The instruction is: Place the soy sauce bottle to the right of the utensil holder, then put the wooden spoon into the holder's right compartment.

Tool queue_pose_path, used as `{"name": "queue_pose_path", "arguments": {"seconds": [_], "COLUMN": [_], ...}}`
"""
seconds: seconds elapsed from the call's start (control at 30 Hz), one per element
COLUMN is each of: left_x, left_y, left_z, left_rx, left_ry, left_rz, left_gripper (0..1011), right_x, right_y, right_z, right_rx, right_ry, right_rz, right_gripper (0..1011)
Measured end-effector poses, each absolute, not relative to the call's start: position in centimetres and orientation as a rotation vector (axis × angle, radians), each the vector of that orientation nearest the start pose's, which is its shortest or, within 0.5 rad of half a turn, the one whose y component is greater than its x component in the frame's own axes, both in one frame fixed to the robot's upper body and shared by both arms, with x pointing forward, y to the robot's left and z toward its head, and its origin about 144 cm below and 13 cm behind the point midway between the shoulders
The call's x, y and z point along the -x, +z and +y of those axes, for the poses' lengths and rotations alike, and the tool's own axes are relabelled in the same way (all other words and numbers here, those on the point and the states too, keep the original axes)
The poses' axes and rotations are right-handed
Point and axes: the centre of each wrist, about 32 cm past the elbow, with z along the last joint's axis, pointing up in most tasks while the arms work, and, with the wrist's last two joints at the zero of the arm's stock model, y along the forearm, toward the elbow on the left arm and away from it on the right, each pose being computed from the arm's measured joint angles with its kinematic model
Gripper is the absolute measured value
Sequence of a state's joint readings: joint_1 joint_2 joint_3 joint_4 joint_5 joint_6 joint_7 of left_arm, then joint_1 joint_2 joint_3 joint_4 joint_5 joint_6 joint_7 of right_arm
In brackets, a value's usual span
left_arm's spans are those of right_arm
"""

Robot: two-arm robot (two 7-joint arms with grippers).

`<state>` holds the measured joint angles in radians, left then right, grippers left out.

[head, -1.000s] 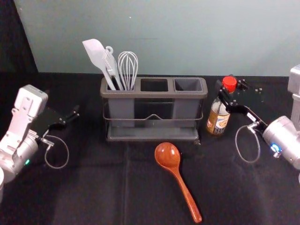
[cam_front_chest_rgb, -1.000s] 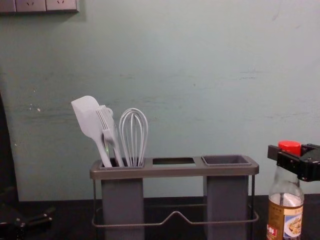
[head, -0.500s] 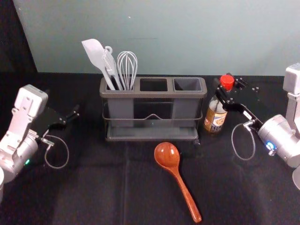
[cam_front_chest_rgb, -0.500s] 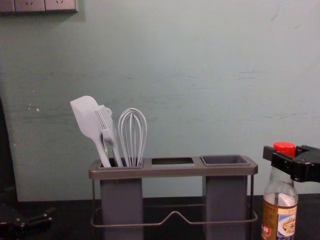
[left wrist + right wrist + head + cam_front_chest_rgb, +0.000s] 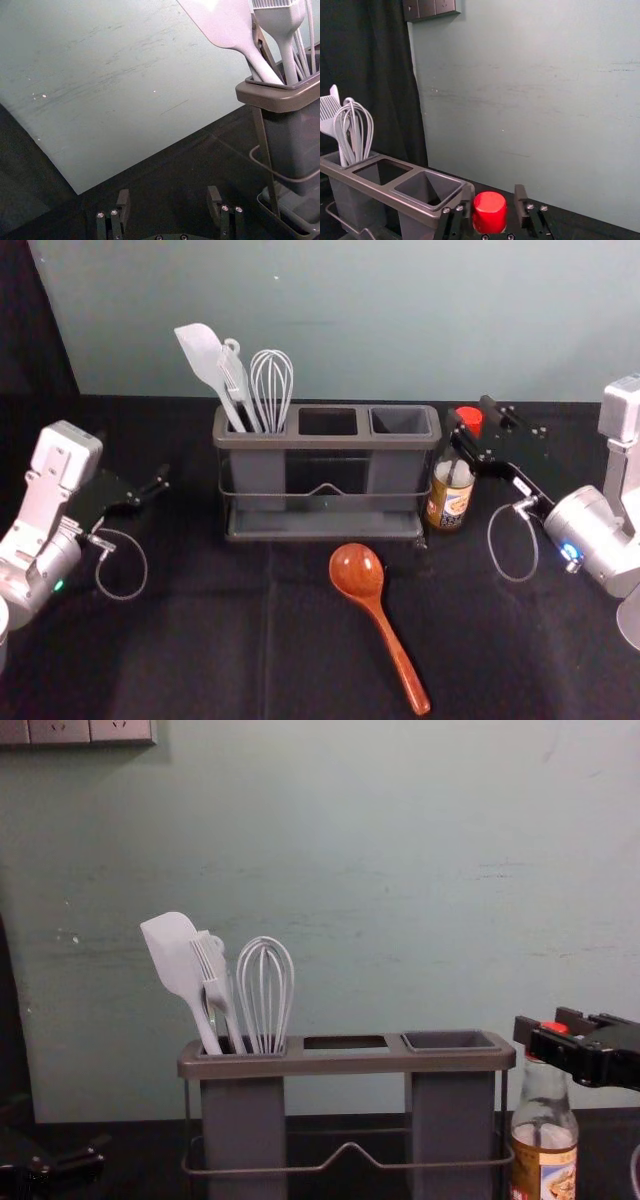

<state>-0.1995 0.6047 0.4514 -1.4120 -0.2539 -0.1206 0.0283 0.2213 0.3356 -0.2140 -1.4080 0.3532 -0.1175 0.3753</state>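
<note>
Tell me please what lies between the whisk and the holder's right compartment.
Between them lies the empty middle opening, as the head view shows.

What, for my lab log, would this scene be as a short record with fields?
Storage: grey plastic utensil holder
Left compartment: white flat spatula, white bristled brush, white wire whisk
Vacant: middle compartment, right compartment
Condiment: clear glass soy sauce bottle, upright beside the holder's right end
Awaiting placement: reddish-brown wooden spoon, lying in front of the holder
Right pincer: open around the bottle's red cap
Left pincer: open, left of the holder
</note>
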Motion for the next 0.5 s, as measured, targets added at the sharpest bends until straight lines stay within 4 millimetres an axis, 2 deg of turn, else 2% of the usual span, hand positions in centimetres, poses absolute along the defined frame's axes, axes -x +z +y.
{"name": "queue_pose_path", "arguments": {"seconds": [0.07, 0.13, 0.17, 0.23, 0.37, 0.5], "left_x": [-48.9, -48.9, -48.9, -48.9, -48.9, -48.9], "left_y": [114.0, 114.0, 114.0, 114.0, 114.0, 114.0], "left_z": [31.0, 31.0, 31.0, 31.0, 31.0, 31.0], "left_rx": [-0.304, -0.305, -0.305, -0.304, -0.304, -0.304], "left_ry": [1.248, 1.248, 1.248, 1.248, 1.248, 1.248], "left_rz": [-0.285, -0.285, -0.285, -0.285, -0.285, -0.285], "left_gripper": [1005, 1005, 1005, 1005, 1005, 1005], "right_x": [-51.6, -51.5, -51.5, -51.3, -50.9, -50.3], "right_y": [116.7, 116.8, 116.9, 117.2, 117.9, 118.7], "right_z": [-27.8, -27.8, -27.8, -27.8, -28.1, -28.3], "right_rx": [-0.061, -0.066, -0.068, -0.076, -0.09, -0.103], "right_ry": [-1.049, -1.051, -1.052, -1.052, -1.057, -1.056], "right_rz": [-0.102, -0.105, -0.108, -0.115, -0.133, -0.155], "right_gripper": [560, 659, 659, 737, 822, 966]}}
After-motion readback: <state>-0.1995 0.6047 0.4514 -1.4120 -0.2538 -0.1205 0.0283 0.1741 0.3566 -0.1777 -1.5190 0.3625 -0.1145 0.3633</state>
